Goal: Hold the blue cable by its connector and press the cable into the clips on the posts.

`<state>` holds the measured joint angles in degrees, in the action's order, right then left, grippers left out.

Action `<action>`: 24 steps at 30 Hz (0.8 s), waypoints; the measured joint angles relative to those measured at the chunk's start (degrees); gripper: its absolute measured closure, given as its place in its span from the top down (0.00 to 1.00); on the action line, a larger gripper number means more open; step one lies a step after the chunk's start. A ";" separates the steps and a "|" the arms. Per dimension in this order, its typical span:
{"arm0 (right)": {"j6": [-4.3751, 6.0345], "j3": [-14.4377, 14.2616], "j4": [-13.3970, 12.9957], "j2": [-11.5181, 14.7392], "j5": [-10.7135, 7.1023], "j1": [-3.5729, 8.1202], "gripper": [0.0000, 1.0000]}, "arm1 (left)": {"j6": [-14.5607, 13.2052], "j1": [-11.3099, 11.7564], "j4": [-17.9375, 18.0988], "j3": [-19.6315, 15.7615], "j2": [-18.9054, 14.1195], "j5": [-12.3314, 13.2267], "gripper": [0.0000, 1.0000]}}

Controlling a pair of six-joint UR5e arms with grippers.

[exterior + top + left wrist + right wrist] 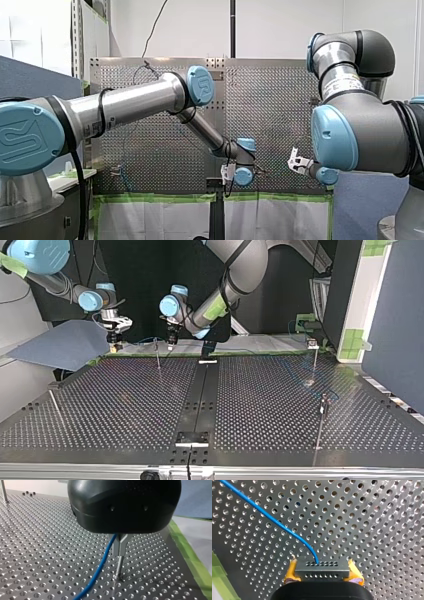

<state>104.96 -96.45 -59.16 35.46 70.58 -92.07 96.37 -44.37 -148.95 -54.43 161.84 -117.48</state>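
Right wrist view: yellow-padded fingers (291,571) pinch the blocky (hole-dotted) connector (322,569).

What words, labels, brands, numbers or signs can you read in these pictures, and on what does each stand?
Nothing reads clearly enough to quote.
Raised brand mark on my left arm's blue cap: letters unclear.
Label on my left arm's silver tube: too blurred.
Label on my right arm's silver band: too small, blurred.
Connector: rows of holes, no print.
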 joint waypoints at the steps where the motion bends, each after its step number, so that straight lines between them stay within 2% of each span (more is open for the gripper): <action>1: 0.00 0.17 0.09 0.00 -0.10 0.00 0.00 | 0.00 0.02 -0.16 0.22 0.00 0.03 0.00; 17: 0.21 3.68 2.35 -0.03 -1.18 -0.56 0.00 | -0.47 0.91 -5.02 5.79 0.07 0.06 0.00; 24: 0.49 5.51 3.09 -0.35 -1.03 -0.98 0.00 | -0.48 2.71 -6.66 6.81 0.08 0.38 0.00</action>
<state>105.45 -90.94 -56.07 35.12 69.55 -93.06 95.89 -41.67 -155.60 -47.62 161.92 -117.09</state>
